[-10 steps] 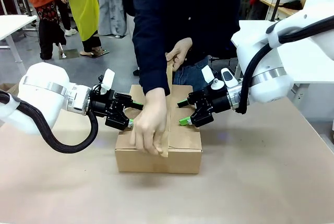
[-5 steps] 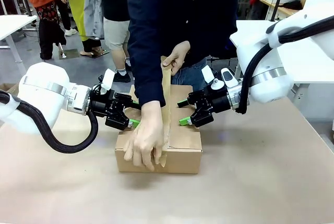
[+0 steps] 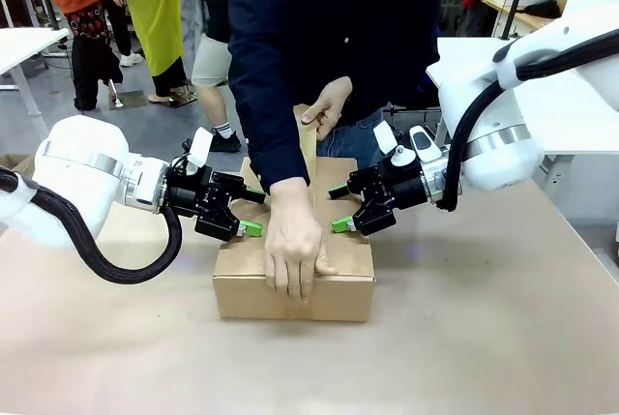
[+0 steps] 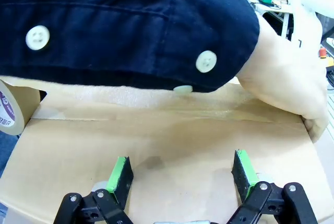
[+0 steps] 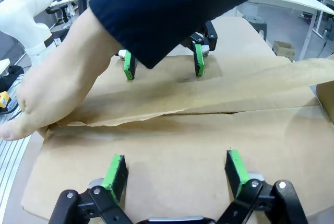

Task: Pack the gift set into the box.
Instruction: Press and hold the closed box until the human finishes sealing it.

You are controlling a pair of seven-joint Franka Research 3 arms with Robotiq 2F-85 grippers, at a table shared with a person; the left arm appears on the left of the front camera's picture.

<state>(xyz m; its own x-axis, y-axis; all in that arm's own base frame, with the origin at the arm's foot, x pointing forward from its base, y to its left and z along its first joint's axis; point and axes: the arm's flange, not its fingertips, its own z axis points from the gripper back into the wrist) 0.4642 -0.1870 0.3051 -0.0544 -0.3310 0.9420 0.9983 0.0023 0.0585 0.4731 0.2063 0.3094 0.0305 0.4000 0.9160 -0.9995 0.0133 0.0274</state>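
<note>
Box [image 3: 290,270], flaps shut, sits mid-table toward the far edge; a person's hand [image 3: 295,251] presses brown tape [image 5: 209,96] along its seam. Left gripper [image 3: 242,212] and right gripper [image 3: 338,210] rest spread on the flaps, grasping nothing. Risk: if either lifts off, flaps may spring and wrinkle the tape.

Plain brown box [image 3: 338,284], brown tape [image 5: 209,96], navy sleeve [image 3: 266,76].

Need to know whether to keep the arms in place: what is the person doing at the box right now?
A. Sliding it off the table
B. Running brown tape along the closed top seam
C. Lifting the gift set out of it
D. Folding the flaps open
B: a hand presses a strip of brown tape onto the closed box, while both open grippers, left and right, rest on its flaps.
</note>
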